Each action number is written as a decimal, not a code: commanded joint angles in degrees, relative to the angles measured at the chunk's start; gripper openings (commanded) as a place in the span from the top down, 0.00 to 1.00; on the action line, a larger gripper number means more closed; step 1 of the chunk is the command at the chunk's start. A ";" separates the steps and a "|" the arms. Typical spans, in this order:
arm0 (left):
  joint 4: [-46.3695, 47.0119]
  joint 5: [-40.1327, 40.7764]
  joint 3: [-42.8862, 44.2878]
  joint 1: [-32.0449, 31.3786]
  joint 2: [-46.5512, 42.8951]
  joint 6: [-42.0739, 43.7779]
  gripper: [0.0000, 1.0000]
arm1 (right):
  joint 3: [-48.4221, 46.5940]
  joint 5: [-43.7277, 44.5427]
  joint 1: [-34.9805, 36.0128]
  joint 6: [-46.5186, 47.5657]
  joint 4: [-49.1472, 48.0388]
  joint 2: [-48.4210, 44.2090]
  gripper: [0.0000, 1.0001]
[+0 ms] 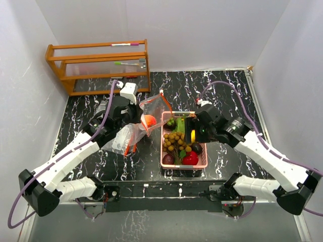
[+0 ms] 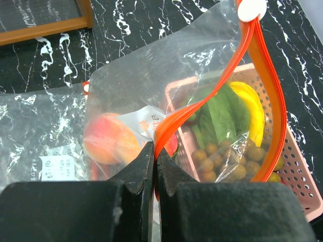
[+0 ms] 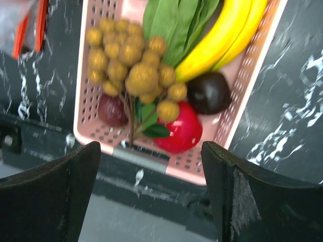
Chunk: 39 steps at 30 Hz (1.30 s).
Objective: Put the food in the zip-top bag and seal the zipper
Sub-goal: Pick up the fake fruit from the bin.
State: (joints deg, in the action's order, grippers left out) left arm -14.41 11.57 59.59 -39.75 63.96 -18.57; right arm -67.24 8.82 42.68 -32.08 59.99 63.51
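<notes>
The clear zip-top bag (image 2: 151, 75) with an orange zipper rim stands open beside the pink basket (image 1: 164, 160). My left gripper (image 2: 155, 151) is shut on that rim (image 1: 143, 122). An orange fruit (image 2: 108, 140) lies inside the bag. The basket holds the rest of the food: a tan longan bunch (image 3: 133, 65), yellow bananas (image 3: 222, 35), leafy greens (image 3: 174, 20), a red fruit (image 3: 179, 130) and a dark purple fruit (image 3: 209, 92). My right gripper (image 3: 151, 151) hovers open over the basket's near end (image 1: 192, 132), nothing between its fingers.
A wooden rack (image 1: 98, 65) stands at the back left against the wall. Another clear plastic bag (image 2: 35, 131) lies flat on the black marbled table to the left of the held one. White walls close in the table on three sides.
</notes>
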 commanded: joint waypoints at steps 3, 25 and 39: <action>0.65 1.53 0.95 -0.02 -2.55 0.88 1.00 | 6.88 -8.67 2.25 -8.80 5.49 -8.21 0.17; 2.40 0.73 -2.08 0.02 -5.00 -0.08 1.00 | 19.45 -1.50 4.66 -9.19 -9.88 2.73 0.17; 1.36 2.30 -1.96 -0.01 -6.74 0.63 1.00 | 23.17 -0.27 6.24 -9.28 -14.18 9.34 0.12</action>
State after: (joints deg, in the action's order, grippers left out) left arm -13.34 13.08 57.14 -39.75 59.11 -18.55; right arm -45.08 6.48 48.25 -41.10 49.28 70.08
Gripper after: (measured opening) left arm 0.009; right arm 0.849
